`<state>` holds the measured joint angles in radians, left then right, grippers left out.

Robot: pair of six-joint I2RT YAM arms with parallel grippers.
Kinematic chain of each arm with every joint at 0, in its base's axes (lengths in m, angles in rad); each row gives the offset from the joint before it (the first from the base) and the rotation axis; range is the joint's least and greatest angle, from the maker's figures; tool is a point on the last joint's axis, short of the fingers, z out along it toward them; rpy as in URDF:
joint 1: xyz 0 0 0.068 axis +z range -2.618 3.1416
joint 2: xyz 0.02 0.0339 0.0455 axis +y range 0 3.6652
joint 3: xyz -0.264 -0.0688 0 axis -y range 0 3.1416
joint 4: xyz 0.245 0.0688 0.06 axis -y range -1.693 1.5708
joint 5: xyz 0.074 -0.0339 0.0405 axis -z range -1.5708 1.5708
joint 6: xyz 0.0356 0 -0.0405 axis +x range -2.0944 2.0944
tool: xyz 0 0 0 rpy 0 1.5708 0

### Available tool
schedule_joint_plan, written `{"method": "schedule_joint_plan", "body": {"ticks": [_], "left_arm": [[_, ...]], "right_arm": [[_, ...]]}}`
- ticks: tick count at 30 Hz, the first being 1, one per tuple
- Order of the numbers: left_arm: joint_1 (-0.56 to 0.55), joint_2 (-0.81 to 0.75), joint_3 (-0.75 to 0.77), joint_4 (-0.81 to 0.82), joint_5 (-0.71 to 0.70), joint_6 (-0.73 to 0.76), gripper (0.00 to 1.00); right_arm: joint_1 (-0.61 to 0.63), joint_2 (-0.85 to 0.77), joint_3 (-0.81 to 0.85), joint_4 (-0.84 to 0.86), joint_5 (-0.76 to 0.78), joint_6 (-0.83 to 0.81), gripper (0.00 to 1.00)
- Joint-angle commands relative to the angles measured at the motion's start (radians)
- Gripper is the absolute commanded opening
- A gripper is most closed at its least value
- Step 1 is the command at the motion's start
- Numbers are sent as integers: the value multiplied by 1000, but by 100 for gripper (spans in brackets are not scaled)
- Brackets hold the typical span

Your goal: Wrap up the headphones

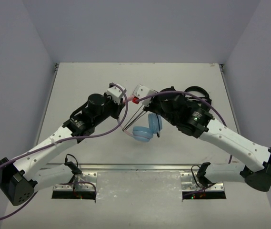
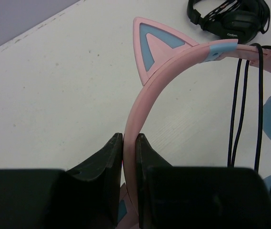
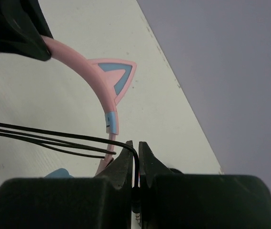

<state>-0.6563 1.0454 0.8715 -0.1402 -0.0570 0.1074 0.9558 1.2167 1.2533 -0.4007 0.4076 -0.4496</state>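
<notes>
The headphones (image 1: pixel 147 129) hang above the table, their light blue earcups low between the two arms. My left gripper (image 2: pixel 129 138) is shut on the pink headband (image 2: pixel 140 100), just below a cat ear (image 2: pixel 149 47). Several strands of the thin black cable (image 2: pixel 237 105) run across the headband. In the right wrist view my right gripper (image 3: pixel 135 144) is shut on the cable (image 3: pixel 54 136) right at its plug (image 3: pixel 135 205), close beside the headband (image 3: pixel 85 64). From above, the left gripper (image 1: pixel 123 101) and right gripper (image 1: pixel 147 104) stand close together over the earcups.
Smaller all-black headphones (image 1: pixel 197 93) lie on the table behind the right arm, also seen in the left wrist view as black headphones (image 2: pixel 230 19). The white table (image 1: pixel 87 76) is walled on three sides, with a metal rail (image 1: pixel 140 167) along its near edge.
</notes>
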Motion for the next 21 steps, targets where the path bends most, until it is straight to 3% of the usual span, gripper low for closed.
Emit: {"method": "schedule_joint_plan", "body": {"ticks": [1,10,14,21], "left_arm": [[-12,-42,21,-1,94,17,0],[-14,-36,26,10,147,25,0],[-12,-41,26,31,174,9,0],[-12,-27,47,77,305,-40,0]], "right_arm": [[-83,-48,-60,105,14,32,1],[-301,-29,-77,47,-101,97,1],[-345,-36,-121,39,-145,132,1],[-373,-75,-169,23,-309,238,10]]}}
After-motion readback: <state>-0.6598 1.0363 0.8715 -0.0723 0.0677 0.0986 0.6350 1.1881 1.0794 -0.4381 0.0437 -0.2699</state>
